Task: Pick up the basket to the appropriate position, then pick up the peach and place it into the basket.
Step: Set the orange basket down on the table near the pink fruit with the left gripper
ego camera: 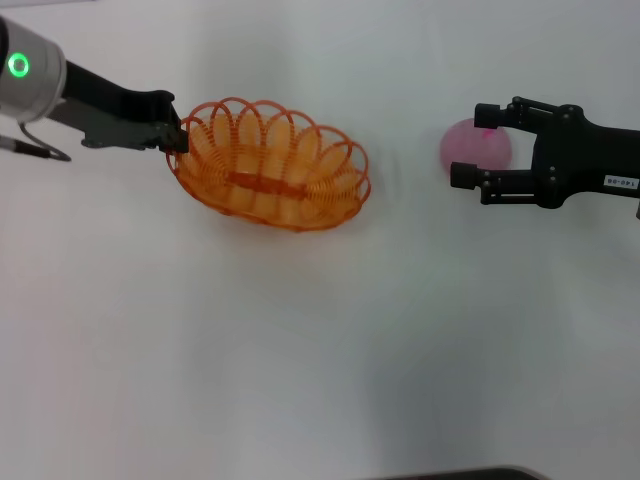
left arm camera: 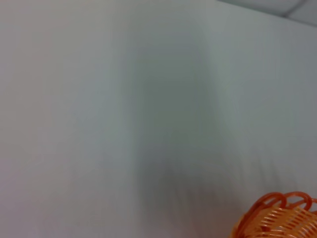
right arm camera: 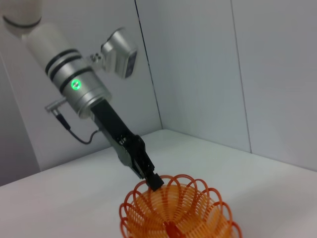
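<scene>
While the left claw (ego camera: 178, 135) is pinching the light, springy basket (ego camera: 272, 165) rim upper left, the right claw (ego camera: 472, 146) is gaping wide above the smooth peach (ego camera: 470, 148).

Bright, even overhead light floods the plain white tabletop (ego camera: 300, 350); shadows are faint. The left wrist view is smeared, the orange looped-wire basket (left arm camera: 277, 218) soft.

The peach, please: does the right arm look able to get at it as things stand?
Probably yes. The right claw is open with its fingers still above the peach, and nothing lies between them; the basket, held by the left claw, sits well aside.
</scene>
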Robot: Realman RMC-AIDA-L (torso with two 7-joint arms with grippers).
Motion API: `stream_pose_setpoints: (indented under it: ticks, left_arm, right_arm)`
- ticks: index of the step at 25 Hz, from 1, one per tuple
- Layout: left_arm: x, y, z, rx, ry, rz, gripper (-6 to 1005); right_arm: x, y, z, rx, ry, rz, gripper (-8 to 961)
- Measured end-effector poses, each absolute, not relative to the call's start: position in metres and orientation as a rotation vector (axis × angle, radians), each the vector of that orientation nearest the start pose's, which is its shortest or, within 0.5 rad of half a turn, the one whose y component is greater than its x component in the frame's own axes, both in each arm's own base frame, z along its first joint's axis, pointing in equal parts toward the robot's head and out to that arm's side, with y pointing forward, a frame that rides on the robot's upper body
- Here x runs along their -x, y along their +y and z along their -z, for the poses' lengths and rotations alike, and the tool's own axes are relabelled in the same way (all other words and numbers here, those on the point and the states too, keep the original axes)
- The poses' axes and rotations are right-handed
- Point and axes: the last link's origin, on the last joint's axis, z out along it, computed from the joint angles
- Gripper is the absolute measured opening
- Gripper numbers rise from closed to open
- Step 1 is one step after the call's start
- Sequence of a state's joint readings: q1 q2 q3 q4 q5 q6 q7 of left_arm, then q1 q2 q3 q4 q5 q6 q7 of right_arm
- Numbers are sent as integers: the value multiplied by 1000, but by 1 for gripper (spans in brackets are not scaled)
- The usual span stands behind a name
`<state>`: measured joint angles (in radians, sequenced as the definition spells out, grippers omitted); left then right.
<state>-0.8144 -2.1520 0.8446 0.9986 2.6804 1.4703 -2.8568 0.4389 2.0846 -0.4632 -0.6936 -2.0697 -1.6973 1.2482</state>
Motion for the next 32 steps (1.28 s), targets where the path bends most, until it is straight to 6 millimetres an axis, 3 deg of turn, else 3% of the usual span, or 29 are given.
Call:
stream_pose_setpoints:
  ticks: [7, 15, 25, 32]
  left_arm:
    - [216, 390, 3, 2030, -1911, 161, 56]
    - [234, 381, 7, 1957, -1968, 292, 59]
    - [241, 379, 8, 1940, -1965, 301, 64]
    - [242, 379, 5, 1936, -1965, 295, 158]
  right_arm:
    - [-294, 300, -28, 2614, 521, -754, 947]
    - [-293, 299, -29, 2620, 512, -759, 947]
    - [-290, 303, -29, 2628, 503, -759, 947]
    - [-289, 303, -28, 2631, 496, -759, 946]
